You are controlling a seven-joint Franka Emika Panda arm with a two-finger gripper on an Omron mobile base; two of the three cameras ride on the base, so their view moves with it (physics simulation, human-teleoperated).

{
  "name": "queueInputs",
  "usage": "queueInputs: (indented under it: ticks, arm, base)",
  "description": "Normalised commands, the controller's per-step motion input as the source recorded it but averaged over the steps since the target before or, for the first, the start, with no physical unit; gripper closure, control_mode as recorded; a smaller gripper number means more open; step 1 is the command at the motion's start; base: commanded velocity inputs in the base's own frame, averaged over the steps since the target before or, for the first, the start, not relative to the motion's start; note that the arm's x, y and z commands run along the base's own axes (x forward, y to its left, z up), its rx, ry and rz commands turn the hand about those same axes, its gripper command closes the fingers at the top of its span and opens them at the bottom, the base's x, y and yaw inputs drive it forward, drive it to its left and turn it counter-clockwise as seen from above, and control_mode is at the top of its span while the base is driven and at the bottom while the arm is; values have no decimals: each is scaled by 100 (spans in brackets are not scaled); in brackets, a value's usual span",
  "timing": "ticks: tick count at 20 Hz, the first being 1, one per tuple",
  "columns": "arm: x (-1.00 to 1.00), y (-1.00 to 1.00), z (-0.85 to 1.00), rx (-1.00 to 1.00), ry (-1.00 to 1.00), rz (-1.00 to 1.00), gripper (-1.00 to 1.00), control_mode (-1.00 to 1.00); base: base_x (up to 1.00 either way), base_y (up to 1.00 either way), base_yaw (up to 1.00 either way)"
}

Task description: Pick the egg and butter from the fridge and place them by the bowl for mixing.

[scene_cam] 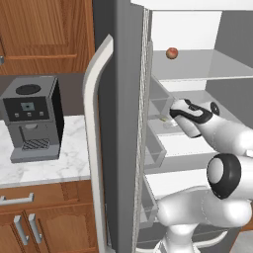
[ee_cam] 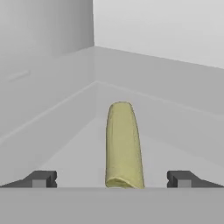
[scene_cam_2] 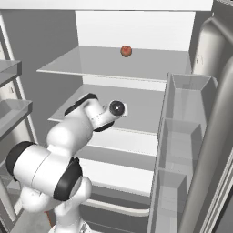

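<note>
Fridge [scene_cam: 129, 123] stands open in the left base view, its long curved white handle [scene_cam: 94, 143] toward the camera; the arm reaches onto a middle shelf, and a red-orange round fruit [scene_cam: 171, 53] sits on the shelf above. A coffee machine [scene_cam: 32, 118] rests on the marble table [scene_cam: 49, 165] to the left of the fridge. Right base view shows the same fruit on the upper shelf, the arm extended over the middle shelf [scene_cam_2: 141, 107], and clear door bins [scene_cam_2: 184, 136] on the right. Hand view shows the pincer [ee_cam: 111, 179] spread wide, with the butter [ee_cam: 123, 144] lying lengthwise on the grey shelf midway between the fingertips [ee_cam: 41, 178], touching neither.
</note>
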Motion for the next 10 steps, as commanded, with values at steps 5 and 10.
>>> queueInputs:
  ticks: [5,10]
  arm:
    - [29,-19,-17,0,2,0,-100,-100]
    - [9,-32,-18,0,-6,0,-100,-100]
  base:
    - [0,0,0]
    - [0,0,0]
